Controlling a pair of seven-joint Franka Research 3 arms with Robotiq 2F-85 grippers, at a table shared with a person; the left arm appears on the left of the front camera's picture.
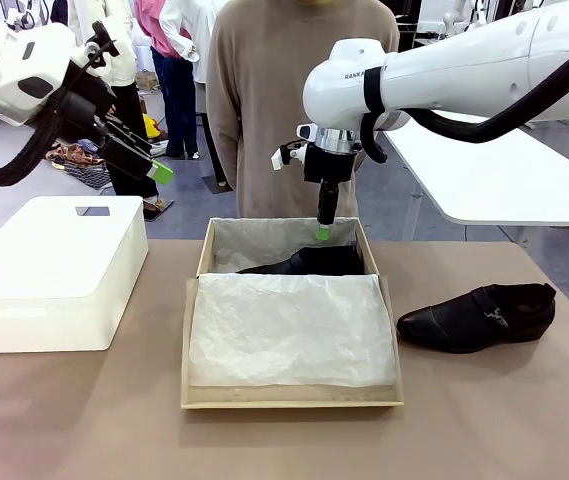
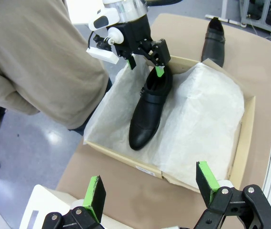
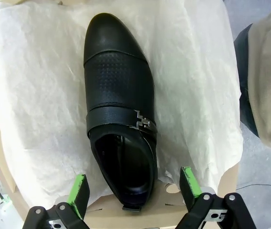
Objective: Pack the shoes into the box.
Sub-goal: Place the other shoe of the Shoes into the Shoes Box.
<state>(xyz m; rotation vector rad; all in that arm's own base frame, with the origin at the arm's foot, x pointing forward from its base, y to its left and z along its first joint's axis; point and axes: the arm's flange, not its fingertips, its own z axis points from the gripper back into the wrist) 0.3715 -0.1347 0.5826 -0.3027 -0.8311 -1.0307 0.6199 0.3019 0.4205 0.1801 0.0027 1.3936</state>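
Finding one of the shoes (image 1: 309, 262) already inside the box (image 1: 192, 340), lying across its far part on white tissue paper (image 1: 289, 330), toe to the left. Spotting the other shoe (image 1: 476, 317) on the bare table (image 1: 264, 440), just right of the box, toe toward it.

Seeing the right arm (image 1: 444, 70) reach in from the right, its jaws spread wide just above the boxed shoe's heel, green pads (image 3: 79, 188) either side, gripping nothing. Seeing the left arm (image 1: 24, 70) raised at far left, above the far side of a white plastic bin (image 1: 54, 270), jaws likewise wide open and empty.

Noting a person (image 1: 294, 110) in a tan sweater standing close against the far edge, right behind the box.

Marking a plain brown table top; beyond it a grey floor, a white table (image 1: 504, 180) at far right, other people farther off.
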